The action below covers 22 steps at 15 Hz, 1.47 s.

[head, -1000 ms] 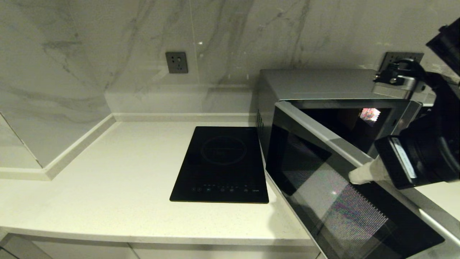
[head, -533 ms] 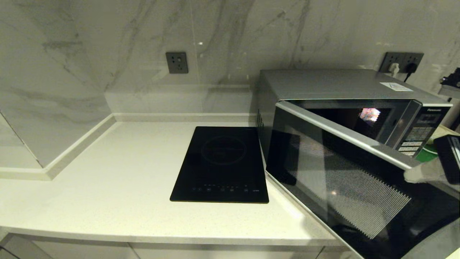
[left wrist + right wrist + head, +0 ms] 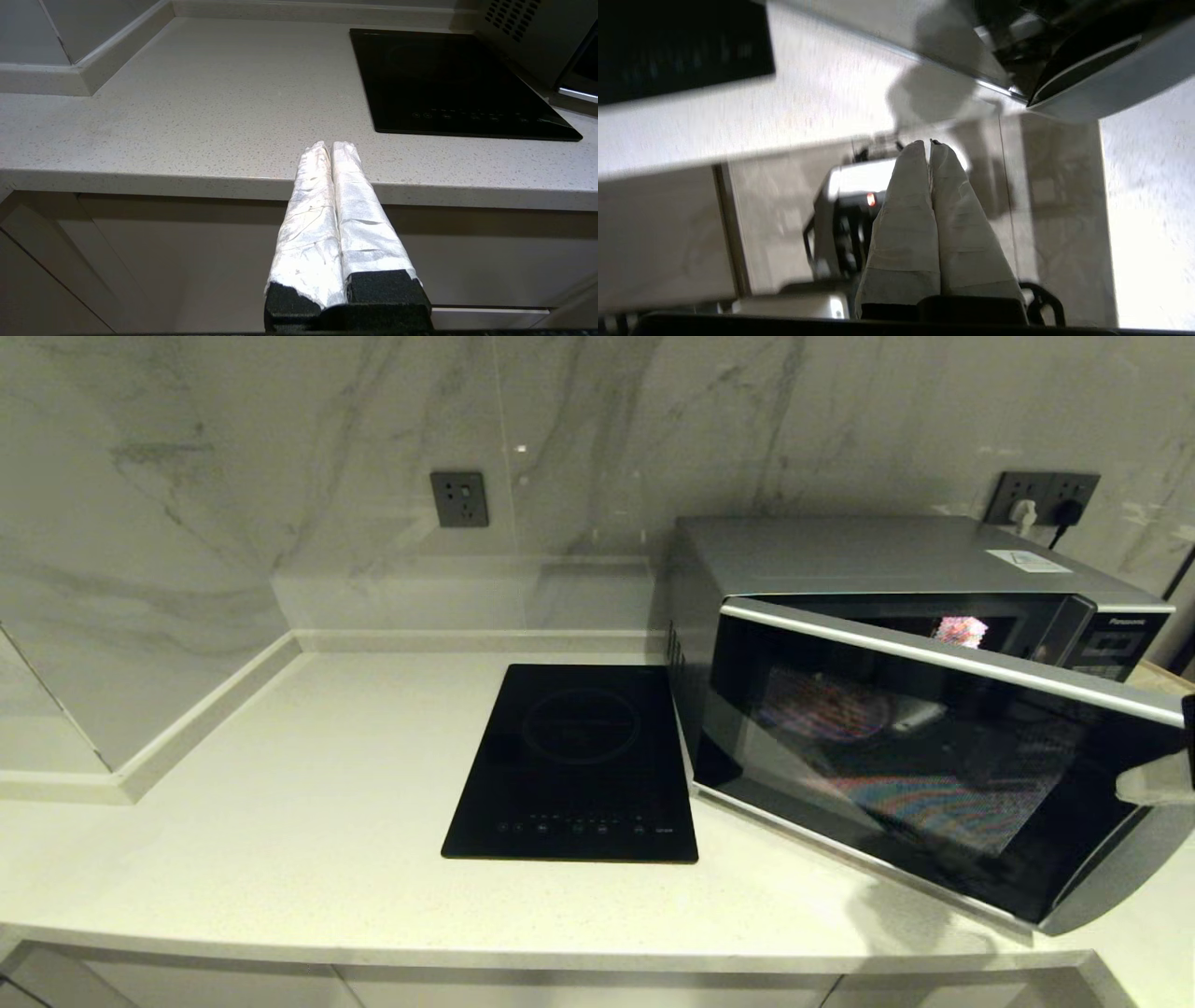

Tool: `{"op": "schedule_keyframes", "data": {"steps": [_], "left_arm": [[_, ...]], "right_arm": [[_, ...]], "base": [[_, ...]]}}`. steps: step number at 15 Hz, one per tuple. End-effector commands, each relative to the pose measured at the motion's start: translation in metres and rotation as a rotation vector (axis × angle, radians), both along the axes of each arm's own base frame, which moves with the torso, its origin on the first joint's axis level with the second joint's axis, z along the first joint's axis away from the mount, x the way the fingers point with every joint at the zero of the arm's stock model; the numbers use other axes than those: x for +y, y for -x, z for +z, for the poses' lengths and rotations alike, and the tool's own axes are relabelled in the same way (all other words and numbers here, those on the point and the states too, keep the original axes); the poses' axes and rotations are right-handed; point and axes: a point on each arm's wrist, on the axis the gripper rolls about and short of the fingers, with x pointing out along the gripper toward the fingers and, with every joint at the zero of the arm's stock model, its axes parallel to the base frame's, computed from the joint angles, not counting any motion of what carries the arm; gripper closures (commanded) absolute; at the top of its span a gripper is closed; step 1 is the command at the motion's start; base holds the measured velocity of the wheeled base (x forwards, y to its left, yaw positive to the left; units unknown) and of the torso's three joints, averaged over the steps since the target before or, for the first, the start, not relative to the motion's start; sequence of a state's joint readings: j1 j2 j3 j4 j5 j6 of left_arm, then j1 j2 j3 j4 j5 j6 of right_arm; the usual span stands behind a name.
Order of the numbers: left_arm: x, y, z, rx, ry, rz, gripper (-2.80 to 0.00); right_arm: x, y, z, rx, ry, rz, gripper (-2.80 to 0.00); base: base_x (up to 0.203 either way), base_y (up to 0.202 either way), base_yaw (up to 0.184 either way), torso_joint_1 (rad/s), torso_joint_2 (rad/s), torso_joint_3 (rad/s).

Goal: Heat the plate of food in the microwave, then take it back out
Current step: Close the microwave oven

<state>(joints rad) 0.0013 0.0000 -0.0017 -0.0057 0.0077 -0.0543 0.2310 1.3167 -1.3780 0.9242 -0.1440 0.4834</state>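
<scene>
The silver microwave [image 3: 840,555] stands at the right of the counter. Its dark glass door [image 3: 934,765] hangs partly ajar, the free edge still off the button panel [image 3: 1106,649]. My right gripper [image 3: 1153,782] is shut and empty, its white-wrapped tips against the door's outer face near the free edge. In the right wrist view its fingertips [image 3: 915,154] lie together below the door's corner [image 3: 1087,70]. The plate of food is hidden; only a faint round shape [image 3: 826,709] shows behind the glass. My left gripper [image 3: 331,145] is shut and empty, parked above counter height before the counter's front edge.
A flat black induction hob [image 3: 579,761] lies just left of the microwave. The pale counter [image 3: 280,803] runs to a raised ledge in the left corner. Wall sockets sit behind the hob [image 3: 458,498] and behind the microwave [image 3: 1046,490], the latter with plugs in it.
The microwave door has swung from wide open to nearly shut. My right gripper has travelled right and back with it, staying against the door's outer face.
</scene>
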Motion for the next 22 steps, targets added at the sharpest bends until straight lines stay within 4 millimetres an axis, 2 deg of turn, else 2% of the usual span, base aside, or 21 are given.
{"op": "schedule_keyframes", "data": {"steps": [1, 5, 11, 14, 22], "left_arm": [[0.0, 0.0, 0.0, 0.0, 0.001, 0.0, 0.0], [0.0, 0.0, 0.0, 0.0, 0.001, 0.0, 0.0], [0.0, 0.0, 0.0, 0.0, 0.001, 0.0, 0.0], [0.0, 0.0, 0.0, 0.0, 0.001, 0.0, 0.0], [0.0, 0.0, 0.0, 0.0, 0.001, 0.0, 0.0]], "right_arm": [[-0.014, -0.024, -0.009, -0.036, -0.006, -0.118, 0.0], [-0.046, -0.072, -0.018, -0.09, -0.032, -0.282, 0.0], [-0.091, -0.102, -0.005, -0.21, -0.072, -0.484, 0.0], [-0.097, -0.112, -0.009, -0.205, -0.118, -0.454, 0.0], [-0.109, -0.166, -0.026, -0.19, -0.145, -0.437, 0.0]], "base": [[0.0, 0.0, 0.0, 0.0, 0.0, 0.0], [0.0, 0.0, 0.0, 0.0, 0.0, 0.0], [0.0, 0.0, 0.0, 0.0, 0.0, 0.0], [0.0, 0.0, 0.0, 0.0, 0.0, 0.0], [0.0, 0.0, 0.0, 0.0, 0.0, 0.0]]}}
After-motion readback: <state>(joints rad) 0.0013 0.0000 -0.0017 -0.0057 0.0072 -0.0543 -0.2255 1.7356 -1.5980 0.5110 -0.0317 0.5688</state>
